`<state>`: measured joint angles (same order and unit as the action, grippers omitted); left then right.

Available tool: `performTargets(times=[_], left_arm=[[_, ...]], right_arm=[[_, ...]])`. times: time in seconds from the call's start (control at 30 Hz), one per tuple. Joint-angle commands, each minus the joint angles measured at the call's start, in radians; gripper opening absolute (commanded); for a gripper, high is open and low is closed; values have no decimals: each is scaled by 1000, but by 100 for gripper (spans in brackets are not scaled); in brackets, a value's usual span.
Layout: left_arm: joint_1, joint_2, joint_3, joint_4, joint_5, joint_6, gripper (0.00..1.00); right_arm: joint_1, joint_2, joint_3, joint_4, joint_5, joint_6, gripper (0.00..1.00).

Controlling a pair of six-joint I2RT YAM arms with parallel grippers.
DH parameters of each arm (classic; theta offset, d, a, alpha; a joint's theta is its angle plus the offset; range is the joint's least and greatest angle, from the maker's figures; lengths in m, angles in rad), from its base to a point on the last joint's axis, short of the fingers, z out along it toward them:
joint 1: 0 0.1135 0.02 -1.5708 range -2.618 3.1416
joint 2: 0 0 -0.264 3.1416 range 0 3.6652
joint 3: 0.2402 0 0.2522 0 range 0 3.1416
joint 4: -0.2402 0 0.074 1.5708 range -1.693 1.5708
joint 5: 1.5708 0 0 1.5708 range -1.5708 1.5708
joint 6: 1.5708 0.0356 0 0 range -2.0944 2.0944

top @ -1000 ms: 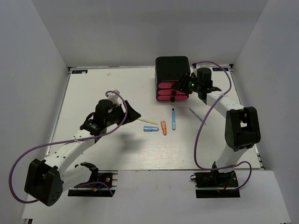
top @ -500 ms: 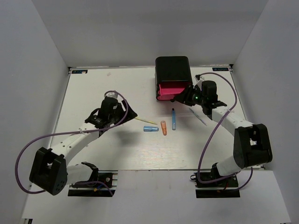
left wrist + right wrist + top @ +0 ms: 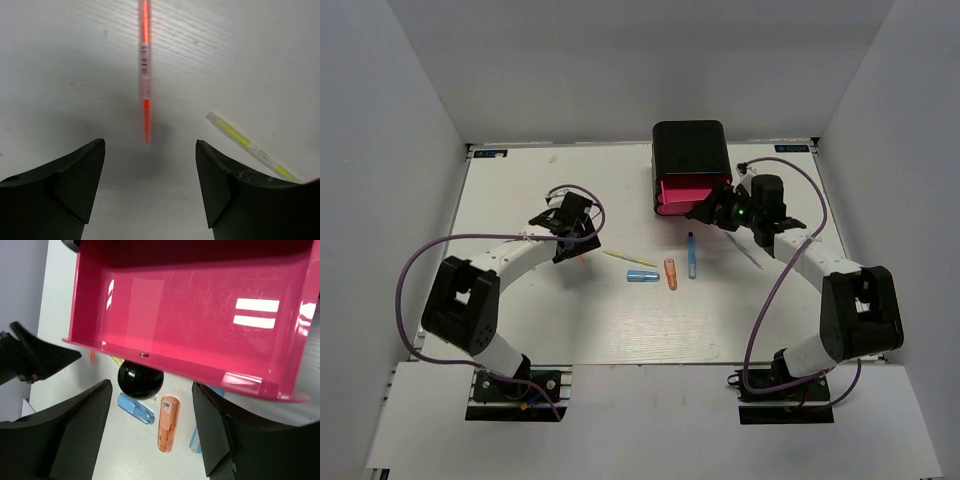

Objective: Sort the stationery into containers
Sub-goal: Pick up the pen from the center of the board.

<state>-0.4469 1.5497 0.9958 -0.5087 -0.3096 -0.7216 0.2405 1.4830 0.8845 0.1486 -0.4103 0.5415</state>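
Left wrist view: pink-red stick (image 3: 145, 75), long axis straight toward the wide-apart left hand (image 3: 150, 152)

Label print on the pink-red stick (image 3: 144, 65) is illegible.

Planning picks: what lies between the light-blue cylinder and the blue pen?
The orange cylinder, touching neither the light-blue cylinder nor the blue pen; the top view shows it.

White table (image 3: 520, 320) enclosed by 3 plain grey-white walls (image 3: 620, 60)
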Motion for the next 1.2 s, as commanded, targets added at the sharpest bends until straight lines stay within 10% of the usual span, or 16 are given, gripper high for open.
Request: performTargets(times=[0.0,0.47,0.93,1.17], left_arm=[[7,32,35,-62,-82,30,83],[25,251,213,-62,-120,132,79],[80,405,288,-71,-57,195,47],[80,360,251,-31,32,249,13]], right_arm=[[-3,-53,-19,-7,-19,-28,71],[-7,-197,-140,-47,-61,-115,73],[-18,-395,-222,-126,-73,-203,73],[-26,-432,-251,-147,-68,-225,74]])
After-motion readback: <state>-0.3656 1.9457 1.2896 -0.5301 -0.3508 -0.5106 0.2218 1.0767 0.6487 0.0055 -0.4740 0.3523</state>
